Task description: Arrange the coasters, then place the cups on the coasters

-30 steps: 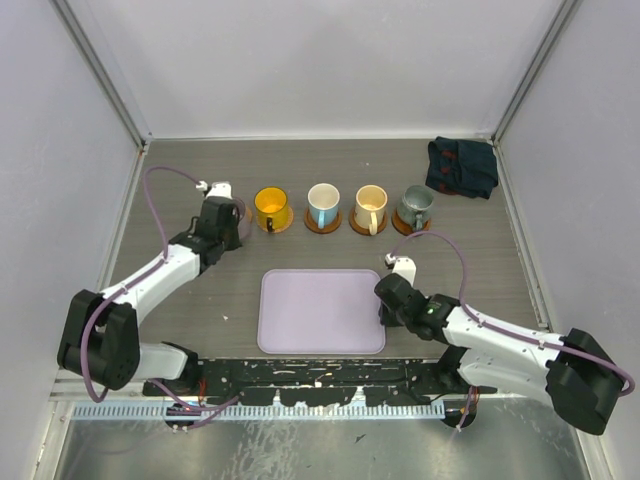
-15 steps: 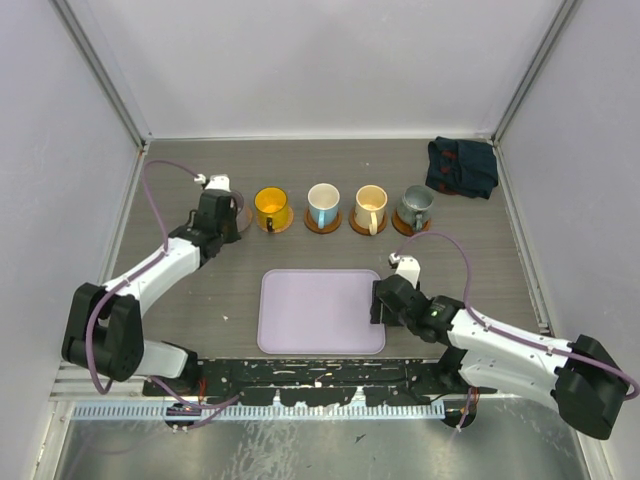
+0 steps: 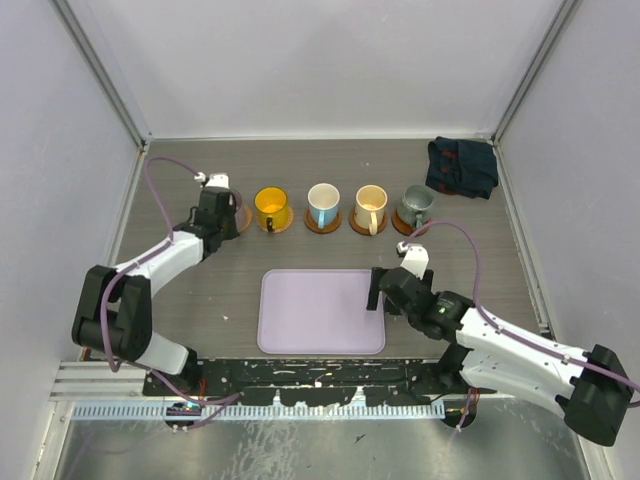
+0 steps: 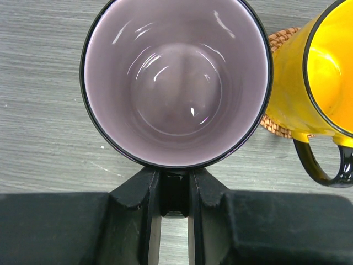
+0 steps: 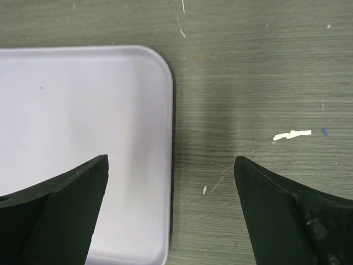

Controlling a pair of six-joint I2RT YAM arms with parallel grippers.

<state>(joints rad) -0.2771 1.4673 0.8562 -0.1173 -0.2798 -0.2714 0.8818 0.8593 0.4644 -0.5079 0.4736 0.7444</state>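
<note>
My left gripper (image 3: 222, 207) is shut on the handle of the purplish-grey cup (image 4: 176, 83), at the left end of the row. That cup hides whatever lies under it. To its right the orange-yellow cup (image 3: 271, 207) (image 4: 320, 72) stands on a brown woven coaster (image 4: 278, 124). Further right, the white and blue cup (image 3: 323, 204), the cream cup (image 3: 371, 207) and the grey-green cup (image 3: 414, 206) each stand on a coaster (image 3: 323, 225). My right gripper (image 3: 377, 291) (image 5: 171, 176) is open and holds nothing. It hovers over the right edge of the lilac tray (image 5: 83, 138).
The lilac tray (image 3: 300, 315) lies in the middle near the arm bases. A dark folded cloth (image 3: 462, 167) sits at the back right corner. White walls close in the table on three sides.
My right gripper has opened wide and moved a little forward along the tray's right edge. My left gripper, with the purplish cup, has shifted slightly towards the back.
</note>
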